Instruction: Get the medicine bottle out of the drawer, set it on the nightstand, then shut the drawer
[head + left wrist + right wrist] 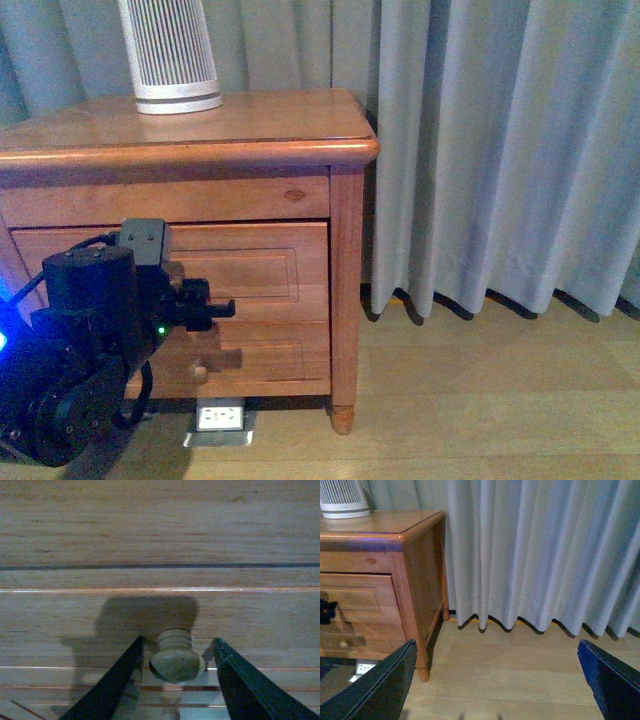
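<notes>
I am bracketing the round knob [177, 662] of the drawer [250, 265] with the left gripper [178, 642], 2 jaws parted, nothing clamped. The right gripper [496, 644] is hanging wide open, empty. The drawer is sitting shut, the medicine bottle unseen, presumably inside. The knob looks rigid and glossy, so I'd pinch its narrower neck.

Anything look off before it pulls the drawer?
Nothing much. Nightstand intact, drawer shut and square; left gripper open around its knob. Only oddity: a white socket-like plate on the floor underneath, slightly skewed.
</notes>
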{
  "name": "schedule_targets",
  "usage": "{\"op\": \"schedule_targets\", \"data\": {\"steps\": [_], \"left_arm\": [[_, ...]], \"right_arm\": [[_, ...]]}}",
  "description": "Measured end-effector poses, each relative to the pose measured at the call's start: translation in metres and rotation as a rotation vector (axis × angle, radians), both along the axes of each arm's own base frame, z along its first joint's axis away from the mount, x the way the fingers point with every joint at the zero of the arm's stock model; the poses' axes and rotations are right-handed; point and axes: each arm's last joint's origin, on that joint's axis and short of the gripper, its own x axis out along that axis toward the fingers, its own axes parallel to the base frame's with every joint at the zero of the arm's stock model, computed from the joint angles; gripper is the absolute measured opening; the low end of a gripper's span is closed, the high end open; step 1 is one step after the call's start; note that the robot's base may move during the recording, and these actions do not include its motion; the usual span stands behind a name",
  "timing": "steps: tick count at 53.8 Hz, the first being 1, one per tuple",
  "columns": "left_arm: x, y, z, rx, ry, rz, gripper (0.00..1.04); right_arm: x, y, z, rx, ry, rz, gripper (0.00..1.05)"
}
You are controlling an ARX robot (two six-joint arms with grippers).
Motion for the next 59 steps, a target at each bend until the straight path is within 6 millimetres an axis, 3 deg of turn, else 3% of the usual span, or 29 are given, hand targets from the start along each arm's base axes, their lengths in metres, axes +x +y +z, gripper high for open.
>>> {"op": "schedule_targets", "data": {"steps": [7, 28, 34, 49, 59], "left_arm": [[0.000, 0.000, 0.000, 0.001, 0.000, 0.003, 0.28], [-0.011, -0.001, -0.003, 0.000, -0.018, 0.019, 0.26], [-0.041, -0.004, -0.005, 0.015, -0.004, 0.036, 0.26], [-0.136, -0.009, -0.001, 0.118, 0.081, 0.041, 0.26], [-0.178, -0.013, 0.004, 0.165, 0.165, 0.023, 0.26]], "right_arm": [[0.000, 0.000, 0.000, 0.000, 0.000, 0.000, 0.98], [0.000, 0.000, 0.000, 0.000, 0.000, 0.000, 0.98], [0.000, 0.000, 0.000, 0.000, 0.000, 0.000, 0.98], [0.000, 0.000, 0.000, 0.000, 0.000, 0.000, 0.98], [0.000, 0.000, 0.000, 0.000, 0.000, 0.000, 0.98]]}}
